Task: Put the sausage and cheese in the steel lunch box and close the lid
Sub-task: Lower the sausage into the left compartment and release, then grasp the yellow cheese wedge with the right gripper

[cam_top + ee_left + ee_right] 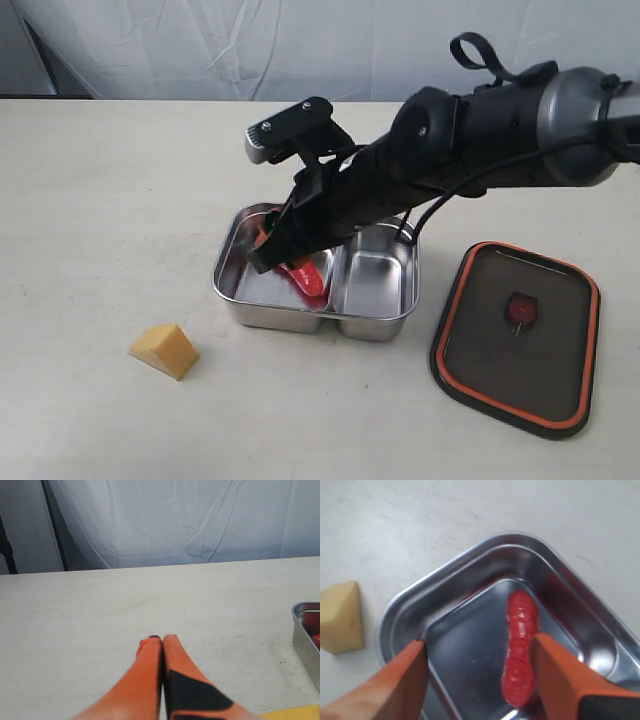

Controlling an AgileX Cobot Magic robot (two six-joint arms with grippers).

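Right gripper (480, 642): fingers wide apart, gripping nothing, raised above larger compartment of steel lunch box (465, 562). Sausage (521, 650) lies on compartment floor below fingers; contact unclear. In exterior view right arm (450, 150) hides much of sausage. Cheese (165, 350) on table (100, 200), outside box, front-left. Lid (515, 335) flat on table right of box, apart. Left gripper (162, 640): fingers pressed together, empty; unseen in exterior view.
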